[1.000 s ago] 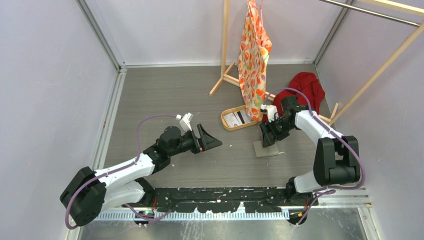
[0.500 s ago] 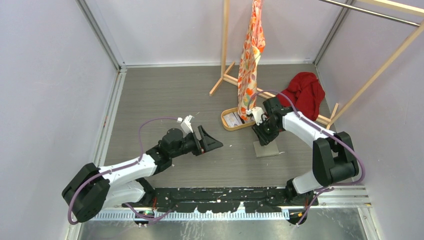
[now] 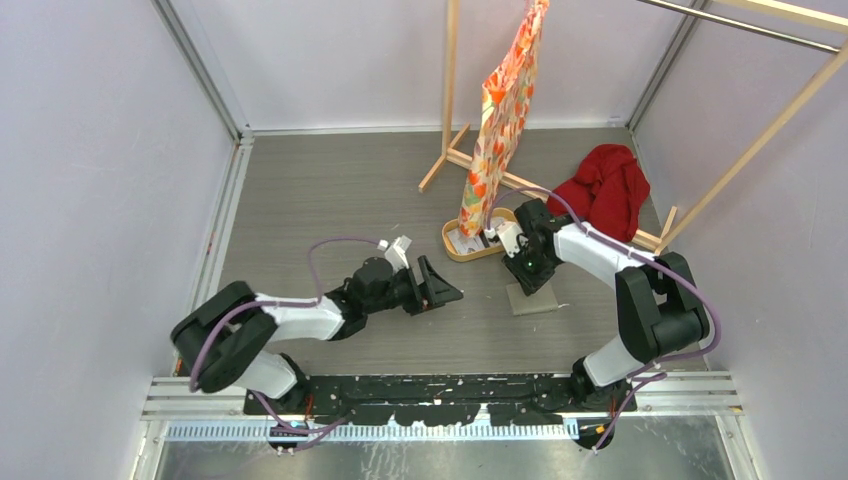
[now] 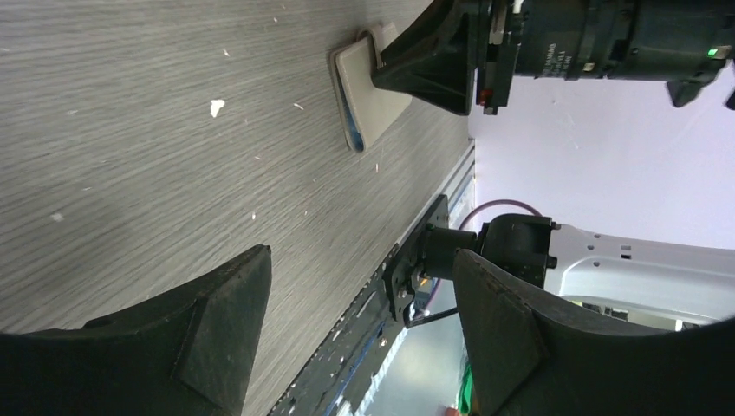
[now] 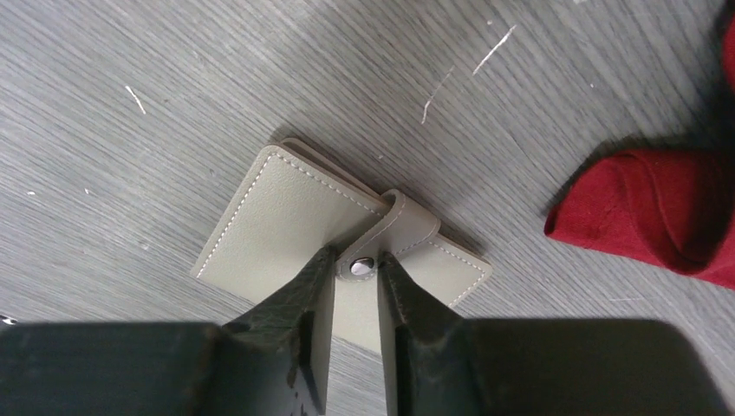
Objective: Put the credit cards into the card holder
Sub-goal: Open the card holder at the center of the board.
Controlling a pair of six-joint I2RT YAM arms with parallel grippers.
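Note:
The grey-olive card holder point(image 3: 537, 298) lies folded shut on the table, also in the right wrist view point(image 5: 277, 217) and the left wrist view point(image 4: 368, 87). My right gripper point(image 3: 523, 270) stands right over it, and its nearly closed jaws point(image 5: 355, 262) pinch the holder's snap tab point(image 5: 394, 234). My left gripper point(image 3: 447, 290) is open and empty point(image 4: 361, 254), hovering well above the table to the left of the holder and pointing at it. White printed credit cards point(image 3: 464, 238) lie in the oval wooden tray point(image 3: 450, 246), partly hidden by hanging cloth.
An orange patterned cloth point(image 3: 497, 120) hangs from a wooden rack point(image 3: 449, 90) over the tray. A red cloth point(image 3: 606, 185) lies at the back right, close to the holder in the right wrist view point(image 5: 659, 208). Purple walls enclose the table.
My left arm has reached right, towards the card holder. My right gripper has turned a little over the holder. The hanging patterned cloth has swung to the left at its lower end.

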